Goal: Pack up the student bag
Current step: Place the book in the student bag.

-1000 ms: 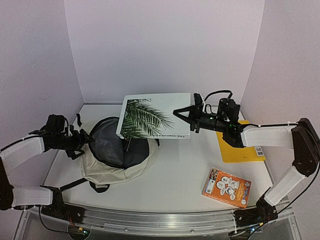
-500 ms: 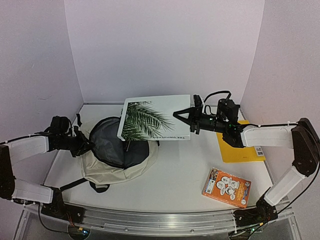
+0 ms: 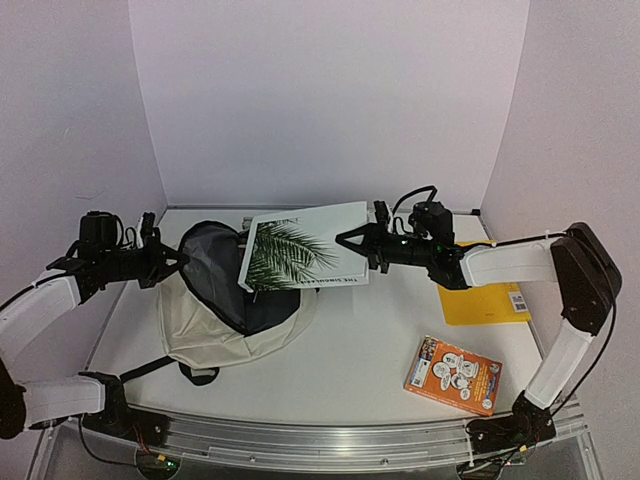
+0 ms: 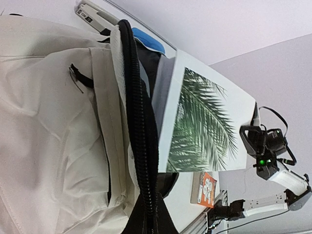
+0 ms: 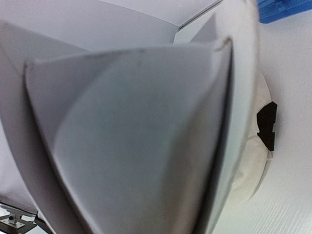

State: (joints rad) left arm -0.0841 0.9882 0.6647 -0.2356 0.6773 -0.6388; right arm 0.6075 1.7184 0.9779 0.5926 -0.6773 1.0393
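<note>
The student bag (image 3: 215,325), cream with a dark lining, lies at the left with its mouth held up and wide. My left gripper (image 3: 172,264) is shut on the bag's black zipper rim (image 4: 139,146), its jaws pinching the rim at the bottom edge of the left wrist view (image 4: 150,222). My right gripper (image 3: 356,240) is shut on the right edge of a white book with a palm leaf (image 3: 300,250). The book's left end hangs tilted over the bag's opening. In the right wrist view the book (image 5: 136,136) fills the frame and hides the fingers, with the bag (image 5: 251,170) beyond.
A yellow flat book (image 3: 480,300) lies at the right under my right arm. An orange book (image 3: 452,373) lies near the front right. A blue item (image 4: 146,39) and a white one (image 4: 95,12) lie behind the bag. Walls close in on three sides.
My left gripper has shut on the bag's rim and pulled it up. My right arm has carried the palm book left and down towards the opening.
</note>
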